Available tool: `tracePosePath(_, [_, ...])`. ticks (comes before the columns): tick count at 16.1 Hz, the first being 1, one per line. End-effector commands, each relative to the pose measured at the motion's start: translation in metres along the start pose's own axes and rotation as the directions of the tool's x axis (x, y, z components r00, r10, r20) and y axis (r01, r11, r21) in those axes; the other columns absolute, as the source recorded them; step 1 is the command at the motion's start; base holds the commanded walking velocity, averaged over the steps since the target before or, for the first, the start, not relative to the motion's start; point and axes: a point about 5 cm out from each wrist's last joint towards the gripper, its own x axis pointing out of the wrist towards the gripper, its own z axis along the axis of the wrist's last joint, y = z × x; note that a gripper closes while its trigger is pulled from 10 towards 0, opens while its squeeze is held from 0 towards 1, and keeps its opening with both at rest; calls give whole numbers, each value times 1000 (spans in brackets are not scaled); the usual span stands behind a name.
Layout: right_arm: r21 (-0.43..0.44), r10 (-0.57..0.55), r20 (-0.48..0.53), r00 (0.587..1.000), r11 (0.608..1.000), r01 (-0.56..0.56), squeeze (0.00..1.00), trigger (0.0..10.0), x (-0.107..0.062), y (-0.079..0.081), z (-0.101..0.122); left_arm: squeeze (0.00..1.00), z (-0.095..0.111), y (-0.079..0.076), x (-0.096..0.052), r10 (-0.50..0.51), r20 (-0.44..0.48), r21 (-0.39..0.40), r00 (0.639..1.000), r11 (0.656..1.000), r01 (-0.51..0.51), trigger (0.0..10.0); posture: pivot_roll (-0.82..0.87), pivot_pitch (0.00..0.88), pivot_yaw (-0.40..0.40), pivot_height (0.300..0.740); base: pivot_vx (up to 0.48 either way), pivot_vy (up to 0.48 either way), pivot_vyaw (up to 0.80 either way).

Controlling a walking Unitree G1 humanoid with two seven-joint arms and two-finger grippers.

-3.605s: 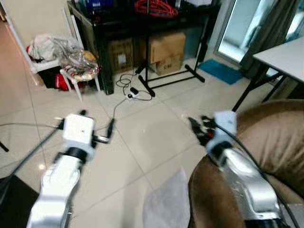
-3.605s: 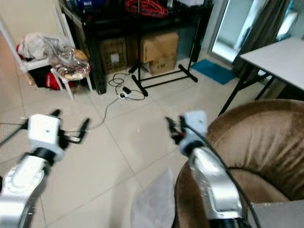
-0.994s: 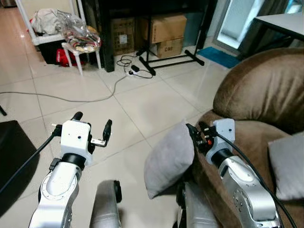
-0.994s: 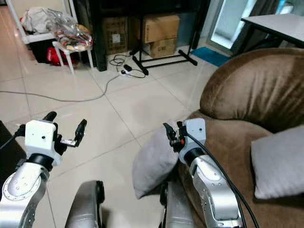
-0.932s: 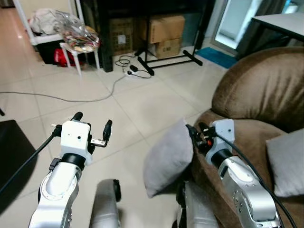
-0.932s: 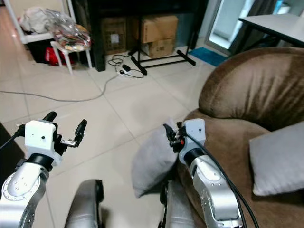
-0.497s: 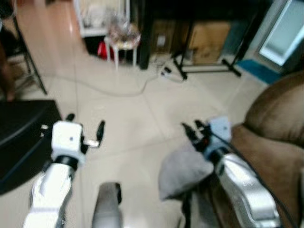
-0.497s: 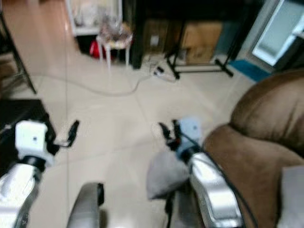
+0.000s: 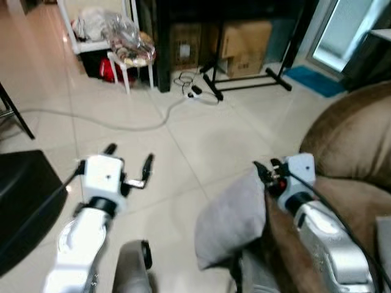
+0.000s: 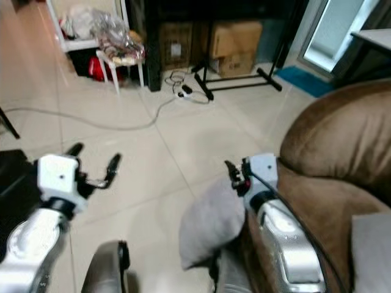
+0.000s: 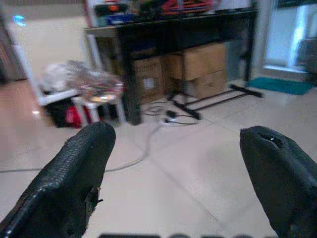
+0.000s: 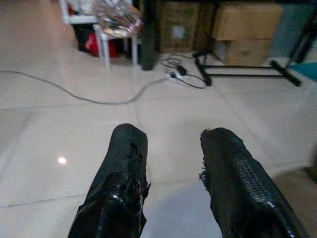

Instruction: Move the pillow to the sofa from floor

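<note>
Since half a second ago the whole picture has shifted and sharpened, which is a camera move; the grey pillow (image 9: 231,221) is seen in the same place as before, propped on its edge on the floor in the lower centre of the frame, leaning against the front of the brown sofa (image 9: 351,146). The right gripper (image 9: 264,173) is held at the pillow's upper edge, beside the sofa's arm; its two black fingers (image 12: 124,173) are parted with bare floor seen between them, and whether anything is pinched cannot be told. The left gripper (image 9: 128,165) is raised over bare tiles at the left of the frame, well apart from the pillow, its fingers (image 11: 79,168) spread wide with nothing between them. A second grey cushion (image 10: 369,250) is seen on the sofa seat at the lower right edge.

The floor (image 9: 201,134) is laid with glossy pale tiles, and a grey cable (image 9: 91,119) is run across it toward a power strip (image 9: 194,91) near the upper centre. A black table (image 11: 173,25) is placed along the back of the room, with cardboard boxes (image 9: 244,43) beneath it and the base of a black stand (image 9: 244,82) in front. A small white stool (image 9: 131,58) piled with clutter is set at the upper left, and a blue mat (image 9: 317,79) is laid at the upper right by a glass door.
</note>
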Motion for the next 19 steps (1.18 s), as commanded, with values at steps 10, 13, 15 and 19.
tracePosePath(10, [13,69,1,998,998,-69,0,10000,3,7,-2,0,-4,-1,-2,6,-21,20,1000,1000,-6,10000,3,0,-56,465,0,0,0])
tracePosePath(13, [-10,125,-41,991,992,-125,0,10000,9,11,-9,0,-11,-6,-5,-38,-58,26,998,999,39,10000,0,0,-58,445,0,0,0])
tracePosePath(15, [2,151,-114,982,988,-152,886,10000,21,11,-20,0,-21,-11,-8,-113,-113,46,987,992,118,10000,-1,0,-58,445,0,0,0])
tracePosePath(19, [-52,61,-248,967,996,-76,1000,10000,58,9,-48,0,-26,-12,-20,-252,-200,62,947,961,268,10000,21,40,-55,445,0,0,0])
